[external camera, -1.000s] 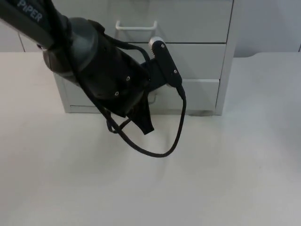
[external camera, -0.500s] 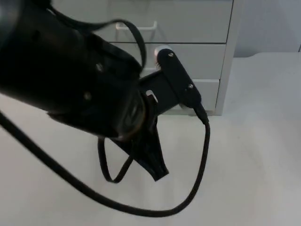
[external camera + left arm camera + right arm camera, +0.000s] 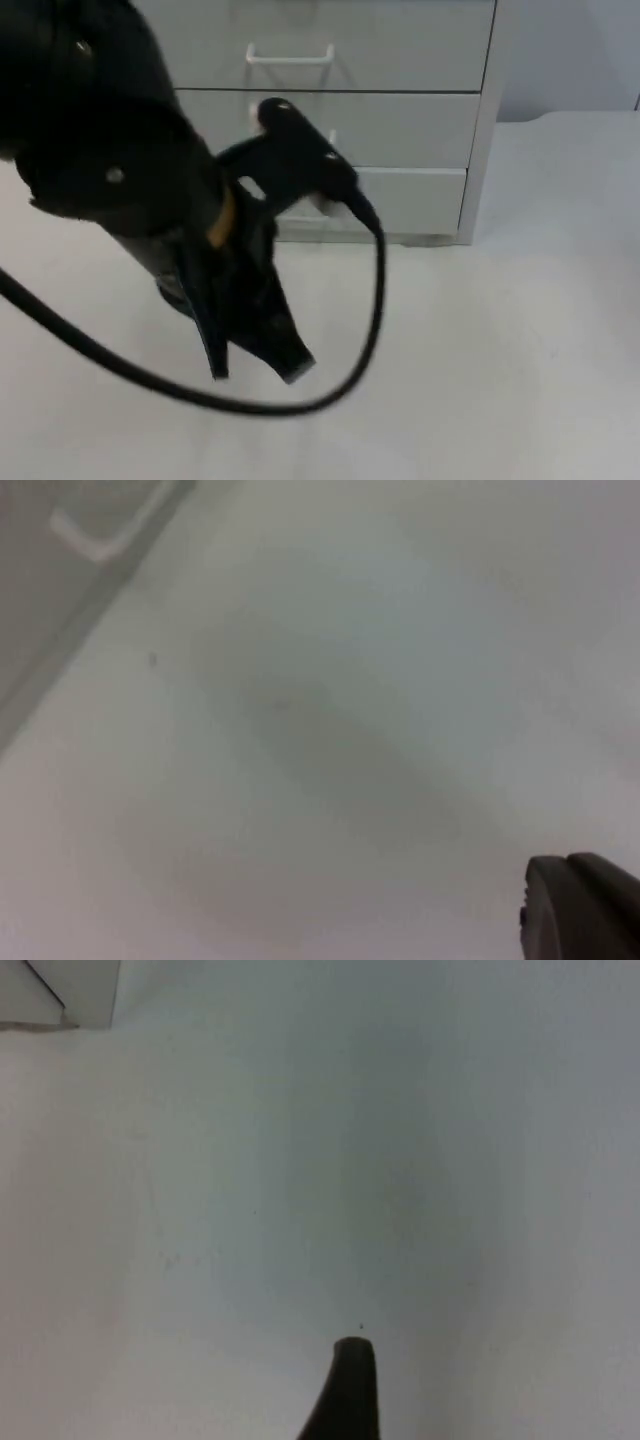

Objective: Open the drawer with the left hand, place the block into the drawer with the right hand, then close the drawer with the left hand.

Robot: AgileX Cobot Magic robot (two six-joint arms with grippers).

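Item: drawer unit [image 3: 400, 120], pale grey, standing at the table's far edge against the partition wall; three drawer fronts visible, all shut flush; top drawer [image 3: 330, 40] carried a white bar handle [image 3: 290, 57]; a second white handle [image 3: 100, 535] appeared in the left wrist view, close to where the unit met the table [image 3: 500, 350].

Item: left gripper [image 3: 255, 365], hanging over the table's middle, in front of the unit and well apart from every handle; its two fingertips looked slightly spread, holding nothing.

Item: right gripper [image 3: 345, 1390], over bare table, a corner of the unit [image 3: 60, 990] lying beyond it; whether its fingers were spread or pressed together could not be told; arm judged waiting.

Item: block; could not be located.

Handling note, judged: the unit looked rigid, probably plastic or thin sheet, and light enough to slide on the table under a sharp pull; the handle was a thin, stiff, smooth bar, best pinched at its middle and drawn straight out; no drawer yet opened, so the task stood at its first step.
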